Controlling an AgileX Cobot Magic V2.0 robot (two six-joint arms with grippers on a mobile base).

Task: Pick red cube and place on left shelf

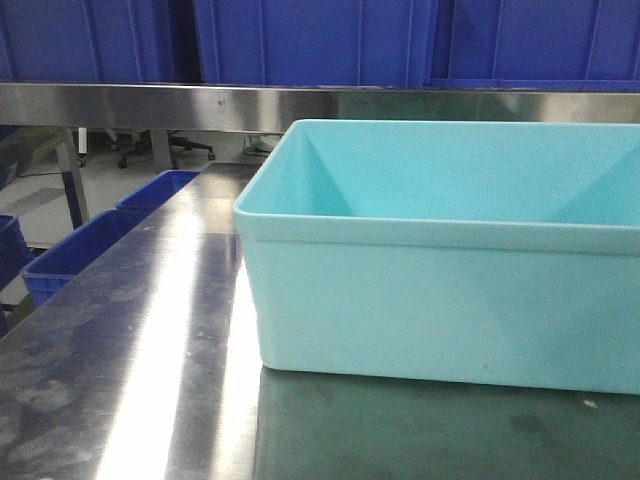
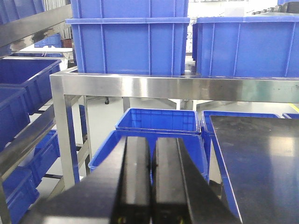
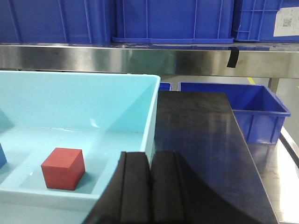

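Observation:
A red cube (image 3: 63, 168) rests on the floor of the light-teal bin (image 3: 149, 126), near its front right corner in the right wrist view. My right gripper (image 3: 150, 155) is shut and empty, hovering just right of the cube above the bin's right wall. From the front view only the teal bin (image 1: 440, 300) shows; the cube inside is hidden by its wall. My left gripper (image 2: 153, 140) is shut with nothing in it, out past the table's left edge, facing the steel shelf (image 2: 177, 87) that carries blue crates.
Blue crates (image 2: 128, 46) stand on the steel shelf rail (image 1: 150, 103). More blue crates (image 2: 159, 121) sit on the floor left of the steel table (image 1: 130, 340), and one blue crate (image 3: 259, 109) sits to the right. A blue object (image 3: 2, 156) peeks in at the bin's left.

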